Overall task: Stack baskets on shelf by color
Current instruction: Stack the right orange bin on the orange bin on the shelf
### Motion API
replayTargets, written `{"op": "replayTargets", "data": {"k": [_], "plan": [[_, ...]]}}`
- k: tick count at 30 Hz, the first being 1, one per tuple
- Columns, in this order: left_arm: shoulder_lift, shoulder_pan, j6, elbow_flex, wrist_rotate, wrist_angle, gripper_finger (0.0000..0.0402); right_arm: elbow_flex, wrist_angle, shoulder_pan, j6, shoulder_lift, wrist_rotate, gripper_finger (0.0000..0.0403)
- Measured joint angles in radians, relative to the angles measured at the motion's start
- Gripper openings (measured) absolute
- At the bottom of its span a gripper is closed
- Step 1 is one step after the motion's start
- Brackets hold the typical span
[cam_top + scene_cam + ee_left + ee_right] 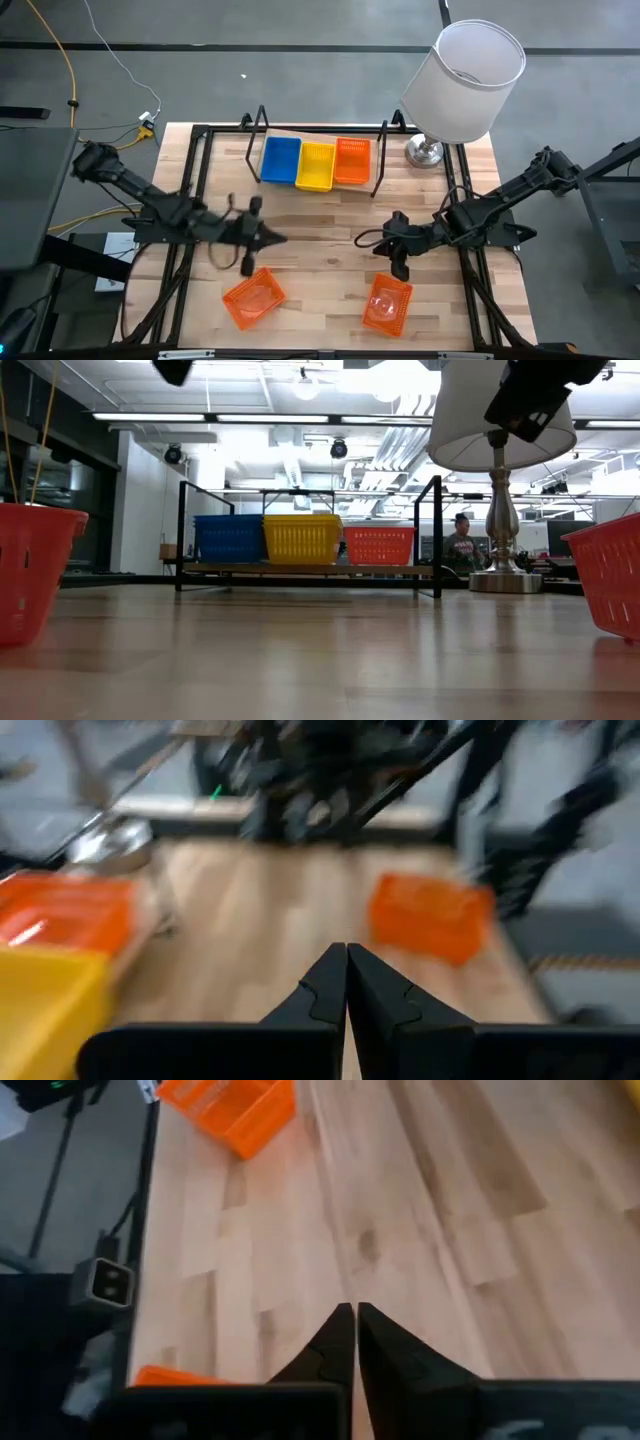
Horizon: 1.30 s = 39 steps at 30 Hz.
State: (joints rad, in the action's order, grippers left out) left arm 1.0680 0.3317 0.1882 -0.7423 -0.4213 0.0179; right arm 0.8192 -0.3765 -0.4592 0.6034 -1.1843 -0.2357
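Light-wood bench (320,255) under both arms. Shelf (315,165) at the bench's far edge, black wire frame, upright end loops; serves as landmark. White-shaded lamp (462,85) on a chrome base just beside the shelf's right end. On the shelf, side by side in a touching row: blue basket (281,159) at the left end, yellow basket (317,166) in the middle, orange basket (352,161) at the right end; how many nested in each stack, cannot tell. Two more orange baskets loose on the bench, well apart from the shelf toward the near edge: one (253,298) below the shelf's left half, turned askew; another (389,303) below its right end. Left gripper (278,238) above bare bench between the shelf and the near-left loose basket, fingers (322,990) pressed together, holding nothing. Right gripper (399,268) near the near-right loose basket, on its shelf side, fingers (340,1342) closed tip to tip, nothing between them. Person seated far behind the bench, seen in the low view past the shelf's right end.
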Motion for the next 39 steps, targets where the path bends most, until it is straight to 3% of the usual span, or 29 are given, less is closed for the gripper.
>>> {"op": "replayTargets", "data": {"k": [8,13,20,29,39], "plan": [[-0.037,0.245,0.0,0.342,-0.183,-0.571,0.0,0.0,-0.008,-0.049,0.134,0.0,0.057,0.0092],[-0.031,0.343,0.001,0.461,-0.333,-0.768,0.0,0.001,-0.086,-0.097,0.24,-0.015,0.116,0.0133],[-0.031,0.39,0.021,0.497,-0.488,-0.776,0.0,0.001,-0.224,-0.142,0.339,-0.124,0.119,0.0137],[-0.031,0.389,0.02,0.497,-0.477,-0.771,0.0,0.001,-0.139,-0.146,0.339,-0.261,0.198,0.0137],[-0.03,0.389,0.086,0.497,-0.448,-0.729,0.0,0.001,-0.141,-0.15,0.339,-0.322,0.187,0.0137]]}}
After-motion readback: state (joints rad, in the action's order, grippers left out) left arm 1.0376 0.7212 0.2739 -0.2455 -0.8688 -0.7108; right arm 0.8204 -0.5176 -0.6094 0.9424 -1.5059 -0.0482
